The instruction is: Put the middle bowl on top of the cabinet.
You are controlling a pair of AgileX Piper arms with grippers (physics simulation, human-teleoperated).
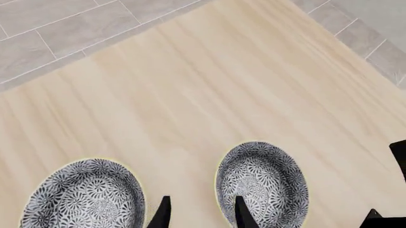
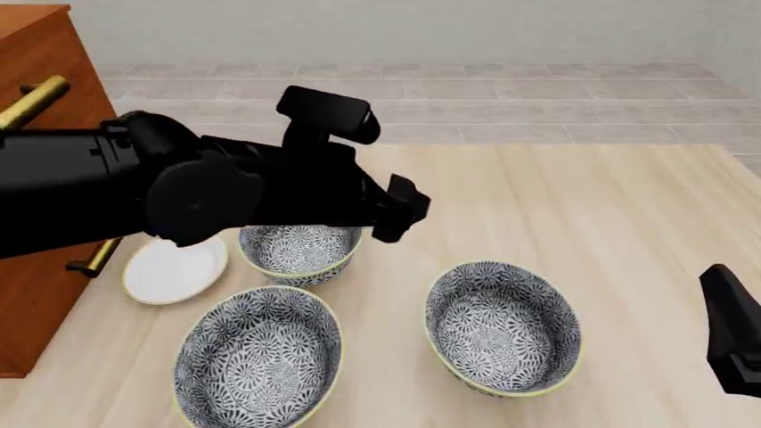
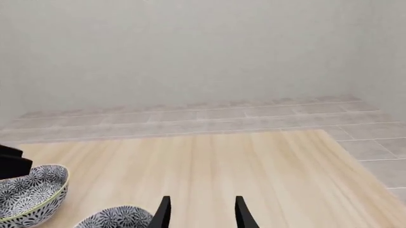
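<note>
Three alike floral bowls stand on the table. The middle bowl [image 2: 503, 325] sits to the right, at a depth between the other two; it also shows in the left wrist view [image 1: 261, 183]. My left gripper [image 2: 402, 218] hangs open above the table, to the left of and beyond this bowl. In its wrist view the gripper [image 1: 203, 213] has the bowl's rim in line between its fingertips. The cabinet [image 2: 42, 134] stands at the far left. My right gripper [image 3: 203, 213] is open and empty at the front right.
A second bowl [image 2: 298, 250] lies under my left arm, and a third [image 2: 256, 357] sits near the front edge. A white saucer [image 2: 176, 267] rests beside the cabinet. The right arm [image 2: 732, 339] stands at the right edge of the front view.
</note>
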